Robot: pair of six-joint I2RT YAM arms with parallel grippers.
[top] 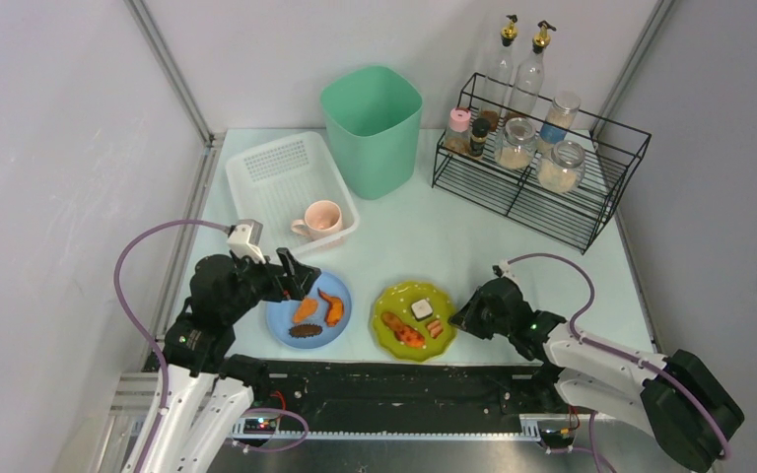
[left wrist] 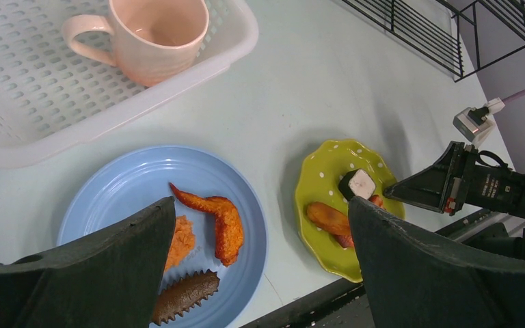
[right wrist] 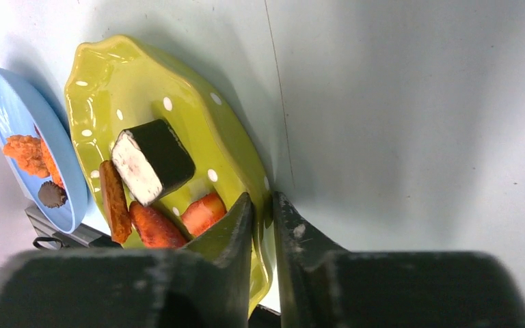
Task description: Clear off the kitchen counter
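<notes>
Works over the kitchen counter (top: 424, 236), the pale mint tabletop spread across the middle of the overhead view. Pinches the right-hand rim of the green plate (right wrist: 109, 75) with the right gripper (right wrist: 263, 198), with jaws drawn narrow, one finger inside the dish and the other outside, and the scalloped edge caught between. On that plate: a black-and-white sushi roll (right wrist: 152, 160) and a few orange-red pieces (right wrist: 154, 229) just beside it. Holds the left gripper (top: 299, 273) spread wide and empty above the far edge of the blue plate (top: 281, 320), just left of the green one, near the front edge of the counter. On the blue plate: a red chicken wing (left wrist: 222, 219), an orange crumbed piece (left wrist: 181, 239) and a dark ridged piece (left wrist: 184, 297). Further back: a white perforated basket (top: 276, 172) with a pink mug (top: 320, 219) in its near corner, a mint-green bin (top: 372, 128) just beside it, and at the far right a black wire rack (top: 542, 187) with jars (top: 562, 166) and bottles (top: 527, 74).
</notes>
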